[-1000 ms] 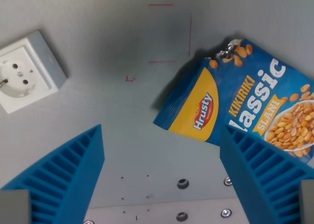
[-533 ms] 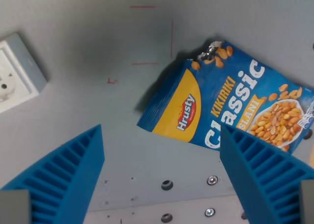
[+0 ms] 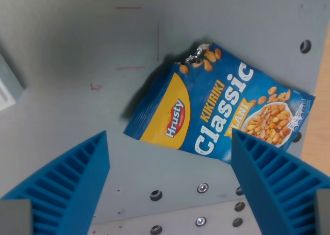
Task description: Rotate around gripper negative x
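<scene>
A: Gripper (image 3: pixel 167 188) state?

B: Jaws were seen spread wide, nothing held between them. One blue ribbed finger (image 3: pixel 67 186) was seen at 8 o'clock, the other at 4 o'clock, both hanging above the grey table (image 3: pixel 67 80).

A: Peanut bag?

B: The Hrusty Classic peanut bag (image 3: pixel 219 114) was seen lying flat on the table, just right of centre, tilted, with its torn top corner toward 12 o'clock. Its lower right edge was overlapped in view by the 4 o'clock finger; contact could not be told.

A: Anything else noted?

B: A white wall socket (image 3: pixel 7 85) was cut off at 9 o'clock, well apart from the bag. Thin red marker lines (image 3: pixel 157 34) were seen on the table toward 11 o'clock. Screws and holes (image 3: pixel 202 187) were noted near 6 o'clock. A wooden strip (image 3: pixel 318 116) was seen at 3 o'clock.
</scene>
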You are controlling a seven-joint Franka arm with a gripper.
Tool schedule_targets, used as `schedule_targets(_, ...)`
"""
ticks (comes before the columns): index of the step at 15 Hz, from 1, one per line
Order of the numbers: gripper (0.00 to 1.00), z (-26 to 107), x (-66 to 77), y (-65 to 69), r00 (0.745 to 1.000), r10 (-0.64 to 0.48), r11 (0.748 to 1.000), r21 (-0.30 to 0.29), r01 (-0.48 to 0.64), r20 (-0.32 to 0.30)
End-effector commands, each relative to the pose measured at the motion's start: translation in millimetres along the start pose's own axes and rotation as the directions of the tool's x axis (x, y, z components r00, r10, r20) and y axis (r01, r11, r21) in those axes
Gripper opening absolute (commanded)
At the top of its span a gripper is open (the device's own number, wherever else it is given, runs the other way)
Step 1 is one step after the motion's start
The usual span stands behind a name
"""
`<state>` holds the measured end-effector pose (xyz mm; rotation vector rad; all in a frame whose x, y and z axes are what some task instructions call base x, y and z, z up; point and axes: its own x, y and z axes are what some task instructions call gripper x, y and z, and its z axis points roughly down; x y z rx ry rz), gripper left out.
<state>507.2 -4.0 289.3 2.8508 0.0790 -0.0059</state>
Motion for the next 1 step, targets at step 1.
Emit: schedule_targets(1, 1.00, -1.9, -0.7, -3.3, 1.000, 0.025, 0.968, -0.250, -0.022, 0.009)
